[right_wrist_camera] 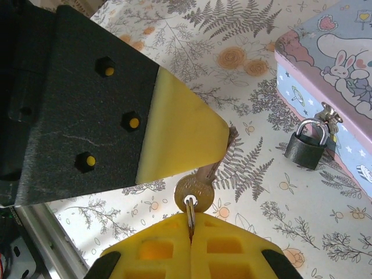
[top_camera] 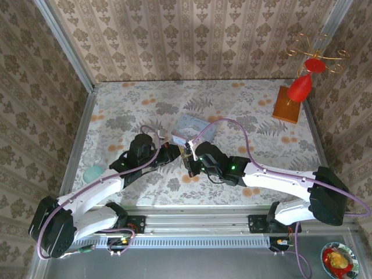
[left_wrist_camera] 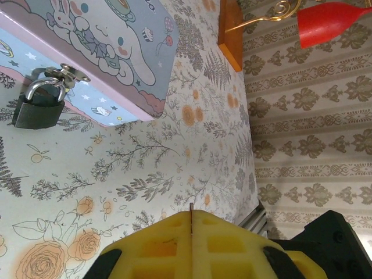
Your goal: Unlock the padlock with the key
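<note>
Right pincer (right_wrist_camera: 190, 229): narrow, pads pinched together at the head of the key (right_wrist_camera: 196, 195). A thin metal bit through the head's hole runs into the seam.

Left pincer (left_wrist_camera: 192, 224): also pressed closed, with a thin sliver standing up out of the seam. In the right wrist view the key's blade disappears under the left pincer's yellow tip. Judgement: both hold the key, one at each end.

Key axis: runs from the right pincer forward and slightly right.

The padlock (right_wrist_camera: 305, 152) lies ahead and to the right of the right pincer. It hangs from the hasp on the side wall of the tin (right_wrist_camera: 325, 64), with its body resting on the counter (right_wrist_camera: 261, 203). The body end points roughly back toward the pincers; the keyhole cannot be made out. From the left pincer it sits ahead and far left.

Nearer arm: about equal, since the tips meet just short of the tin.

Room: the counter between key and padlock is bare. The tin wall directly behind the padlock limits overshoot. Judgement: the blade needs swinging right to line up with the body's end.
</note>
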`<state>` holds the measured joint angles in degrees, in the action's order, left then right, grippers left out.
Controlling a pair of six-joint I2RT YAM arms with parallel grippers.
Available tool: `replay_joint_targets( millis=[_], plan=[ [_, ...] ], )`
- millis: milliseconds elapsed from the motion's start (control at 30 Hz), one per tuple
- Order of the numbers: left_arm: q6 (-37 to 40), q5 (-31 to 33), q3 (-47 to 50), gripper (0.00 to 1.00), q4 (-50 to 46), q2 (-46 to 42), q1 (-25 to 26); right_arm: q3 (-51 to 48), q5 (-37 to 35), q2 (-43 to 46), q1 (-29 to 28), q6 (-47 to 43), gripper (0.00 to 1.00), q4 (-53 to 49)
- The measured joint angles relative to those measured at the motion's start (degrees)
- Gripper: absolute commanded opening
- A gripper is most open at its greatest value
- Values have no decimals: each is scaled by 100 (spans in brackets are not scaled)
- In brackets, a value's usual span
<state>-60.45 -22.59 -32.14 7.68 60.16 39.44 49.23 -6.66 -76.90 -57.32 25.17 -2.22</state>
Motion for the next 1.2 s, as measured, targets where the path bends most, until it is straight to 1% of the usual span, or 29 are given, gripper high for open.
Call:
replay_joint_targets(
  millis=[200,267,300,333,367,400,467,633,767,900,1100,1200],
  plan=[
    [0,15,0,0,-2,0,-17,0,-72,2,-17,-83,0,37],
    [-7,55,4,0,11,-7,-20,0,-74,2,-20,-81,5,37],
    [-33,85,31,0,48,-22,-20,0,-83,2,-17,-70,10,37],
    [-70,120,72,0,98,-57,-20,2,-92,2,-17,-20,20,37],
    [-111,151,116,0,157,-85,-20,2,-87,2,-15,48,28,42],
    [-151,216,173,0,216,-131,-20,2,-76,9,-4,146,33,48],
    [-212,404,280,0,264,-247,-20,-13,57,52,68,422,38,155],
    [-348,769,494,0,437,-651,-20,-317,671,317,498,1401,45,940],
    [-501,881,579,0,831,-752,-13,-756,1193,422,892,2267,46,1827],
    [-616,911,625,0,1189,-739,39,-1139,1665,245,1169,3145,46,2852],
    [-734,938,625,0,1593,-741,164,-1244,2002,-87,1169,3921,48,3960],
    [-820,984,636,0,1759,-741,179,-1314,2087,-199,1169,4186,46,4411]
  ],
)
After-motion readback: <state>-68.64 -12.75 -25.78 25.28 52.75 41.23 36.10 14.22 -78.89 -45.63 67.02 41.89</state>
